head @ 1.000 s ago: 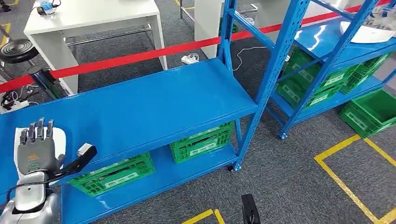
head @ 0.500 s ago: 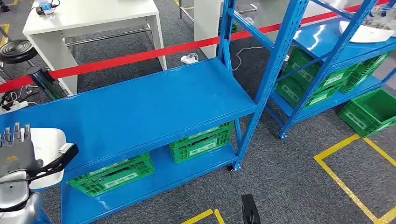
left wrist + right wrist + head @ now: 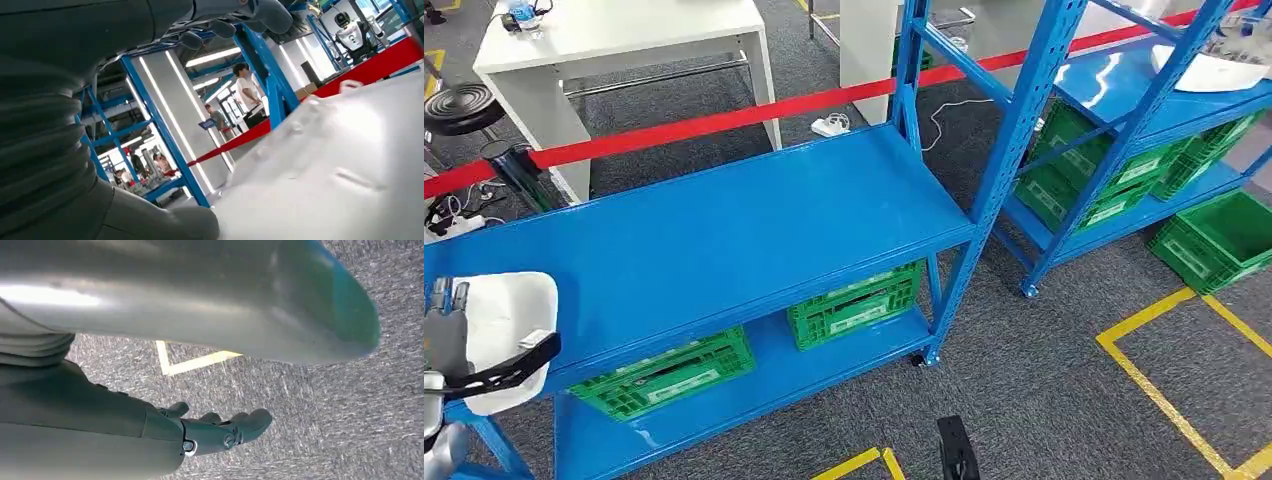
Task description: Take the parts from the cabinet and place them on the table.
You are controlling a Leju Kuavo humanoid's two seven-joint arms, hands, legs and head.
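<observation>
The white part (image 3: 509, 325) lies on the blue shelf (image 3: 724, 230) at its near-left corner, overhanging the front edge. The left hand (image 3: 449, 335) rests over the part at that corner, fingers on its top and the dark thumb across its near side; the left wrist view shows the fingers (image 3: 225, 25) curved above the part's white surface (image 3: 340, 170), but whether they clamp it cannot be told. The rest of the shelf top lies bare out to the blue upright (image 3: 1014, 150) at its right end. Green crates (image 3: 854, 300) sit on the tier below. The right hand (image 3: 220, 432) hangs over grey carpet, fingers loosely extended, holding nothing.
</observation>
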